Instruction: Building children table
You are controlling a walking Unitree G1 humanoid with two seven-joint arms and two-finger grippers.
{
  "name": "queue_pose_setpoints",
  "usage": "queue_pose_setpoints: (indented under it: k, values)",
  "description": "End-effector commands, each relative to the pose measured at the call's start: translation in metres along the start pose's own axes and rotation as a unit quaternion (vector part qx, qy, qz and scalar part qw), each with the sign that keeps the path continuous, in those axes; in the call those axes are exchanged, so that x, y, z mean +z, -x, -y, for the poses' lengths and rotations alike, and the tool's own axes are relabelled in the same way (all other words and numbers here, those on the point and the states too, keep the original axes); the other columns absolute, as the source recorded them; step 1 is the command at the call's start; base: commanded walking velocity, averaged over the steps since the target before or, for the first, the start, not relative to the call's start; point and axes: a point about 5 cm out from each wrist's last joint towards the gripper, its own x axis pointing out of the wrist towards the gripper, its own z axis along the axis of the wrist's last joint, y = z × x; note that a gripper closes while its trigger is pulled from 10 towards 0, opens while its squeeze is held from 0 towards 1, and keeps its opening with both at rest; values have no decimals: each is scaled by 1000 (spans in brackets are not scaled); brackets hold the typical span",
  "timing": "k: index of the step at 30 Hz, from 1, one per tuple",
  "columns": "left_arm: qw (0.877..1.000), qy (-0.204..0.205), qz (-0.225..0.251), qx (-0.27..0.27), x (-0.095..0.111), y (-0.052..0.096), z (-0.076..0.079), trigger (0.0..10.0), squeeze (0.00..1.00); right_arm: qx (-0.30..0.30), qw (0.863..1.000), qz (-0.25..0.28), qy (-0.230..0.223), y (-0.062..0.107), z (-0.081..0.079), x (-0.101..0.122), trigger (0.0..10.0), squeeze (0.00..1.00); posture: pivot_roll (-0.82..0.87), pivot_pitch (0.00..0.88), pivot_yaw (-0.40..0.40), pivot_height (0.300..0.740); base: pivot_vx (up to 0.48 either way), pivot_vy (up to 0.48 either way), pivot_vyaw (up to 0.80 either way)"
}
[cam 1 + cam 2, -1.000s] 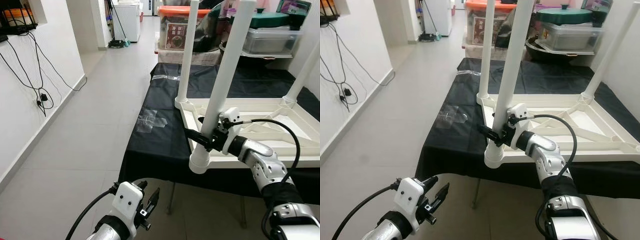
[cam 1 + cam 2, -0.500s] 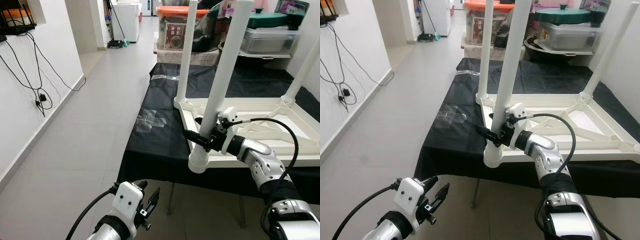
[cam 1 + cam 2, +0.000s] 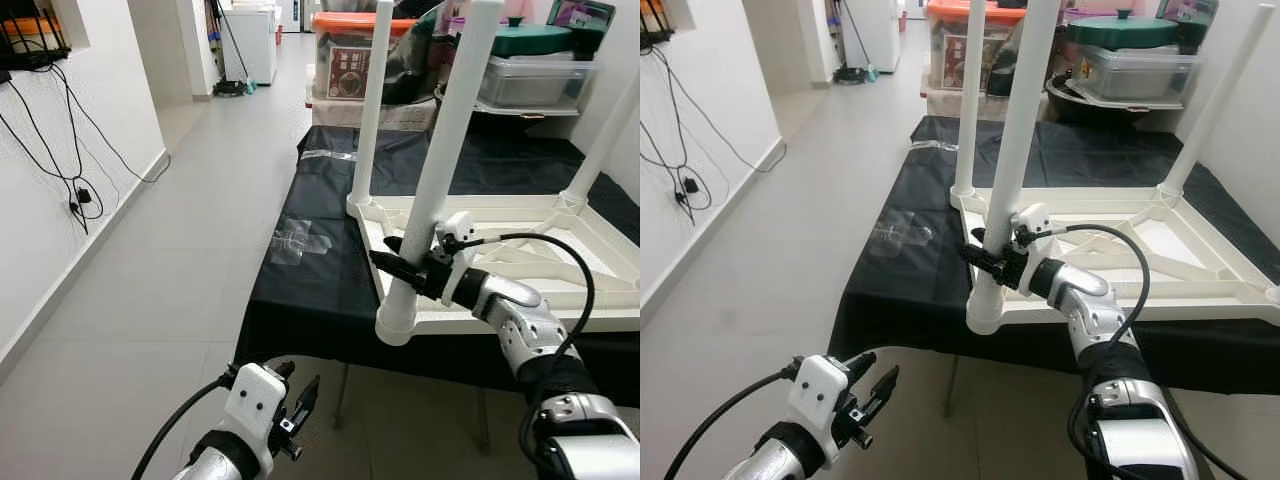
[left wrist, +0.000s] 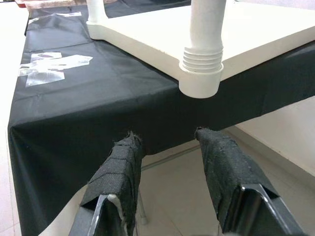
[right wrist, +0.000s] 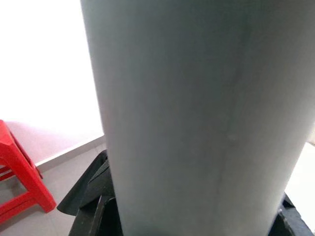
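In the left eye view, the upturned tabletop is lying at centre right on the black cloth, its near corner overhanging the edge beside open floor, and the right gripper is clasping the near leg just above its socket. In the left wrist view, the left gripper is hanging with fingers parted and holding nothing, in front of that corner. In the right wrist view, the leg is sitting close between dark fingers.

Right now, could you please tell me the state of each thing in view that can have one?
Children's table: upside down on the black-covered table, legs pointing up.
Near corner leg: upright, seated in its corner socket.
Right gripper: closed around the near corner leg, low down.
Left gripper: open, holding nothing, in front of the table edge.
Storage bins: lids on.
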Motion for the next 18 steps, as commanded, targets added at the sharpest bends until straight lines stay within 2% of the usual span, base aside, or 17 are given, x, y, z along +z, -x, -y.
queue_pose_setpoints:
  k: [1, 8, 9, 11, 12, 13, 15, 17, 18]
  values:
    - [1000, -5, -10, 0, -2, 0, -1, 10000, 0, 5, 1000, 7, 5, -3, -6, -2, 0, 0, 102, 18, -47, 740, 0, 0, 0]
    - [1000, -4, -9, 1, -2, 0, -1, 10000, 0, -26, 999, 15, 9, -5, -11, -7, 0, 0, 102, 18, -47, 740, 0, 0, 0]
    - [1000, -3, -9, 2, -2, 0, -2, 10000, 0, -54, 998, 24, 7, -7, -13, -8, 0, 0, 99, 18, -47, 740, 0, 0, 0]
    - [1000, -1, -9, 4, -2, -1, -3, 10000, 0, -190, 981, 43, 12, -10, -17, -12, 0, 0, 92, 17, -44, 740, 0, 0, 0]
    - [1000, -1, -9, 4, -2, -1, -3, 10000, 0, -228, 973, 44, 10, -10, -17, -13, 0, 0, 92, 17, -44, 740, 0, 0, 0]
    - [1000, -1, -9, 4, -2, -1, -3, 10000, 0, -228, 973, 44, 10, -10, -17, -13, 0, 0, 92, 17, -44, 740, 0, 0, 0]
    - [1000, 0, -9, 4, -3, -2, -3, 10000, 0, -334, 942, 31, 22, -8, -18, -17, 0, 0, 91, 10, -46, 740, 0, 0, 0]
    - [1000, 0, -9, 4, -3, -2, -3, 10000, 0, -334, 942, 31, 22, -8, -18, -17, 0, 0, 91, 10, -46, 740, 0, 0, 0]
    - [1000, 0, -10, 4, -3, -2, -3, 10000, 0, -364, 931, 25, 28, -6, -19, -18, 0, 0, 91, 10, -46, 740, 0, 0, 0]
